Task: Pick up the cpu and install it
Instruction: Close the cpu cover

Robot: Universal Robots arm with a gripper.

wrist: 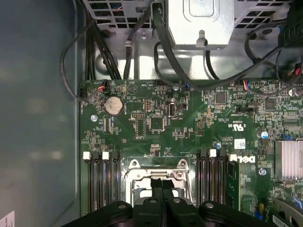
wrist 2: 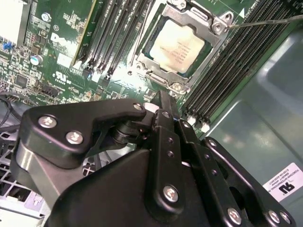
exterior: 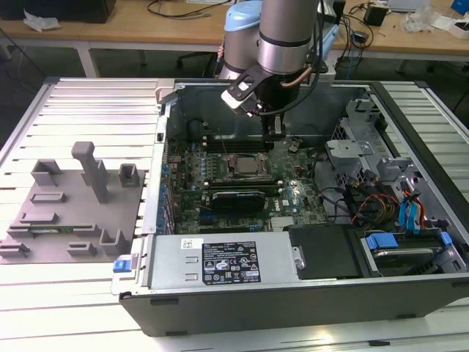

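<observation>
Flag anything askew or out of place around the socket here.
The cpu lies flat and square inside the socket frame. One oddity: the thin wire lever juts out over the memory slots instead of lying along the frame, so it looks unlatched. Nothing looks damaged.

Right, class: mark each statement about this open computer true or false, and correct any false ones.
1. The cpu lies inside the socket frame. True.
2. The gripper holds the cpu. False: its fingers are shut on nothing, apart from the cpu.
3. The grey plastic tray sits outside the computer case, on the exterior view's left. True.
4. A side panel covers the motherboard. False: the case is open and the board is exposed.
</observation>
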